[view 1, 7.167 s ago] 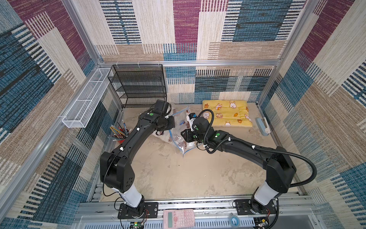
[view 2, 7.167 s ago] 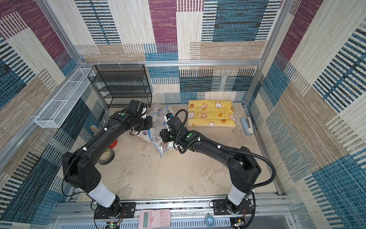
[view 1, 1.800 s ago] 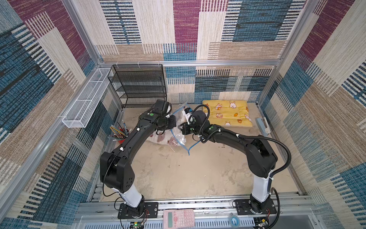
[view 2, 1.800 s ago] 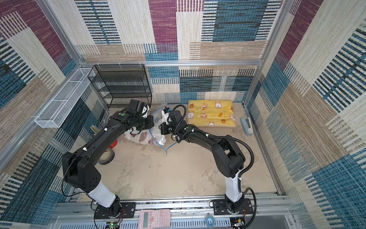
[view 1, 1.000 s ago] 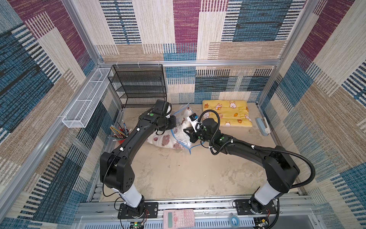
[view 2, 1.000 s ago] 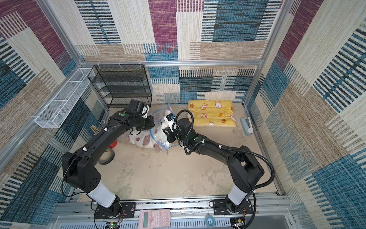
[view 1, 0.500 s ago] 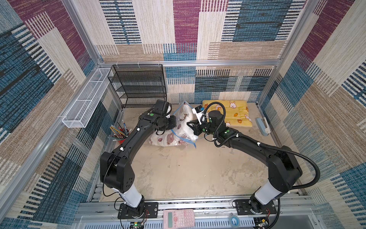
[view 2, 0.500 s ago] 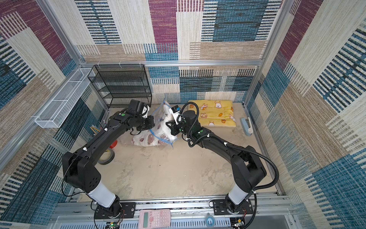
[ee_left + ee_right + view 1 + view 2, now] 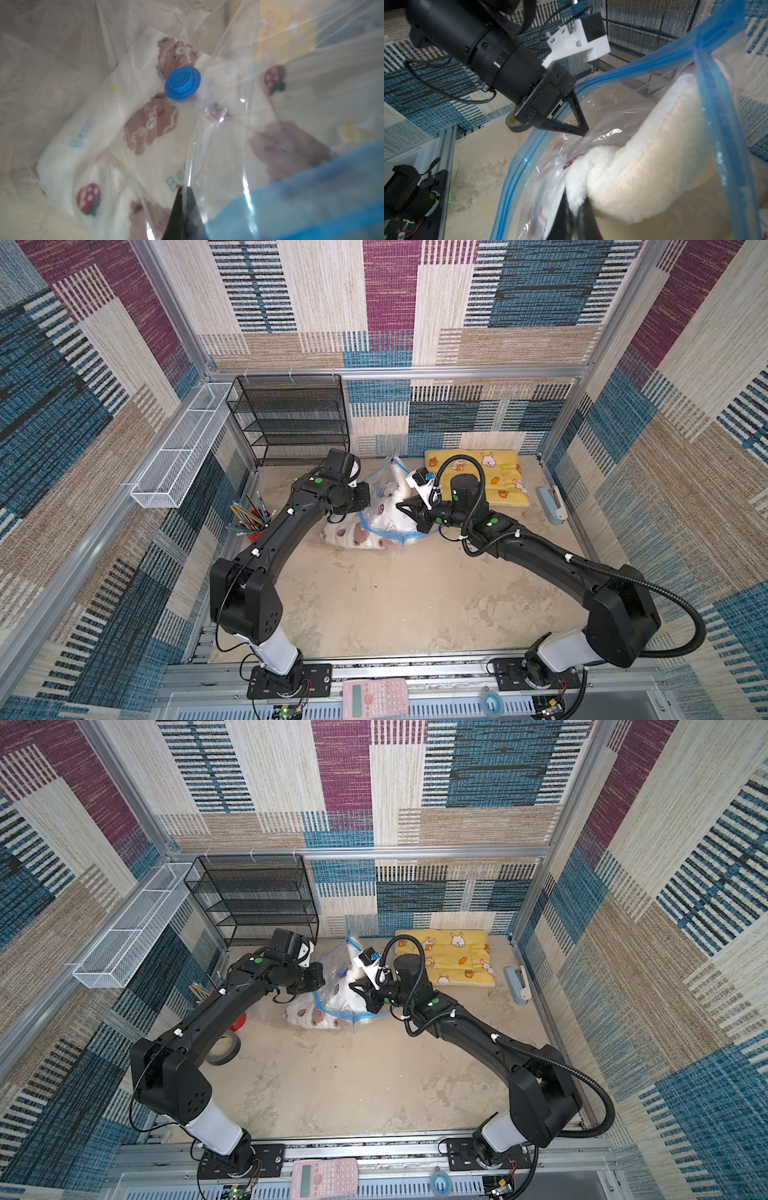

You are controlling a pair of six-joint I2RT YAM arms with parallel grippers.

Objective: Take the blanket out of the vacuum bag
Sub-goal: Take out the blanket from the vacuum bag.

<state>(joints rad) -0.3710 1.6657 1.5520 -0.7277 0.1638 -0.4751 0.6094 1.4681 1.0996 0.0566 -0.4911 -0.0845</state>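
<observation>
Step judged: blanket extraction | bag (image 9: pixel 387 517) was seen on table (image 9: pixel 374 605) between arms, blanket (image 9: pixel 352 537) not yet out | left tool (image 9: pixel 584 133) was clamped on bag film | right tool (image 9: pixel 574 208) was clamped on blanket fold at mouth | next: pull clear judged needed, bag held back

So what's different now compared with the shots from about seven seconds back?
The right gripper, shut on a fold of the white blanket, has lifted it, and the blue zip edge of the vacuum bag now stands up with it. More bear-print blanket shows beneath the left arm. The left gripper stays shut on the bag's plastic in the same spot; yellow mat and rack unchanged.
</observation>
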